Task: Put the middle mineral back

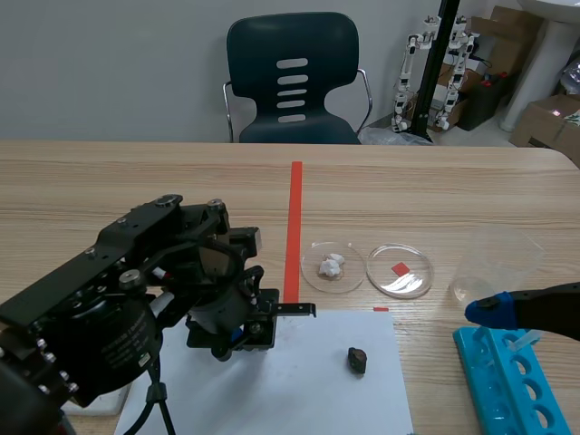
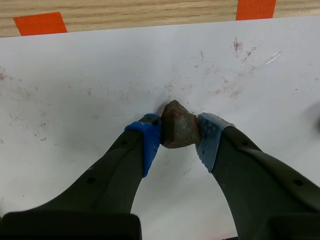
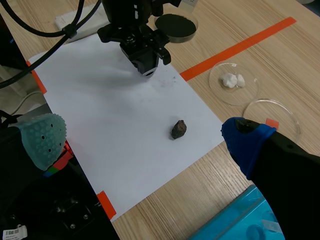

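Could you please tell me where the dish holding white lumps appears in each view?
Scene view: dish right of the tape line, beyond the white paper.
Left wrist view: not in it.
Right wrist view: dish beside the dish with a red square.
Shared landmark: the white paper.

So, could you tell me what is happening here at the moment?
The left arm's jaws are shut on a brown mineral, over the white paper. A second, darker mineral lies loose on the paper. Beyond it are a clear dish holding white lumps and a dish with a red square. The right arm's jaws are open, holding nothing.
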You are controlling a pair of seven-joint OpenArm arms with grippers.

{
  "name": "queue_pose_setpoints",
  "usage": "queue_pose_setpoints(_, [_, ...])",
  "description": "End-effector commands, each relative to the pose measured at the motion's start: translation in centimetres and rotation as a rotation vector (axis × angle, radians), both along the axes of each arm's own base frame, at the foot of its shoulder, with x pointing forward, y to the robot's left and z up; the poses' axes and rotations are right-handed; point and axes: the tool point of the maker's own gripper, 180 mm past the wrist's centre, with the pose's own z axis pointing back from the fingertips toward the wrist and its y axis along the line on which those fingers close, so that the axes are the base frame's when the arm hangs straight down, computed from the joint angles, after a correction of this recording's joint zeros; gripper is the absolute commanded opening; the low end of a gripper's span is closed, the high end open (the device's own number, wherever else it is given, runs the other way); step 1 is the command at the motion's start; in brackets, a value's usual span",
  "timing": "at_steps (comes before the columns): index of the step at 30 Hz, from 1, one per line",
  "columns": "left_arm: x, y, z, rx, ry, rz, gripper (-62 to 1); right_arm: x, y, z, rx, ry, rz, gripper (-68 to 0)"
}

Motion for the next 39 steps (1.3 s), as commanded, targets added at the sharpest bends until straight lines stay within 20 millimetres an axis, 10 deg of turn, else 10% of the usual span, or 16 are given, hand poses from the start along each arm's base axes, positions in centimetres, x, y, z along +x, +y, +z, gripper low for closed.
queue_pose_setpoints(1, [0.27,-0.82,0.57,-0.015,-0.009,-0.017,-47.9,0.13,0.13,0.43,0.013,-0.01,0.008,0.4])
queue_pose_setpoints(19, [0.14,-1.22,0.49,-0.023,-0.017,-0.029,-47.6,0.13,0.13,0.43,0.013,-0.01,0.008,0.4])
queue_pose_setpoints(33, [0.16,-1.21,0.51,-0.023,-0.018,-0.029,-18.5,0.13,0.13,0.43,0.013,-0.01,0.008,0.4])
queue_pose_setpoints(39, [0.14,-1.22,0.5,-0.023,-0.017,-0.03,-16.7,0.13,0.13,0.43,0.013,-0.01,0.008,0.4])
